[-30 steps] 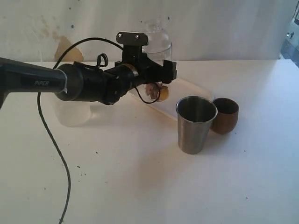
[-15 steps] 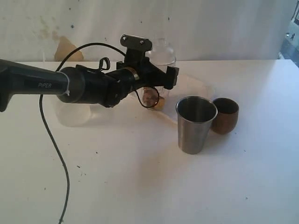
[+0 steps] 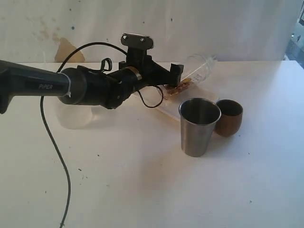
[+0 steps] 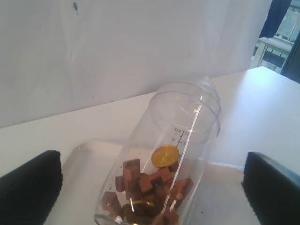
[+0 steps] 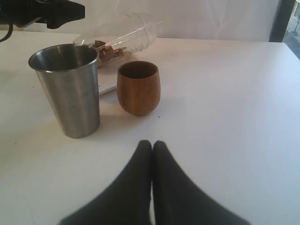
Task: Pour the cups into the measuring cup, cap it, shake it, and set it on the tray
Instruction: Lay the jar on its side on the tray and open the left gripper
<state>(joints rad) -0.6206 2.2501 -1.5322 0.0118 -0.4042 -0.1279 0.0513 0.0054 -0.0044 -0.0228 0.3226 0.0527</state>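
The clear measuring cup (image 3: 197, 70) lies tipped on its side over the white tray (image 3: 164, 106), its domed cap pointing away from the arm. Brown pieces and a gold coin (image 4: 165, 155) have slid along its lower wall. My left gripper (image 3: 167, 80) is open, its two fingers (image 4: 30, 187) spread wide either side of the cup's base, apart from the plastic. The steel tumbler (image 3: 198, 126) and the wooden cup (image 3: 229, 117) stand upright side by side in front of the tray. My right gripper (image 5: 152, 143) is shut on nothing, well above the table short of the wooden cup (image 5: 138, 87).
A frosted plastic cup (image 3: 73, 115) stands behind the left arm at the left. The arm's black cable (image 3: 52, 142) trails down across the table. The wall runs close behind the tray (image 4: 84, 161).
The measuring cup stood upright between the left gripper's fingers; now it has toppled to the right and lies on its side, its contents shifted along the wall. The other cups have not moved.
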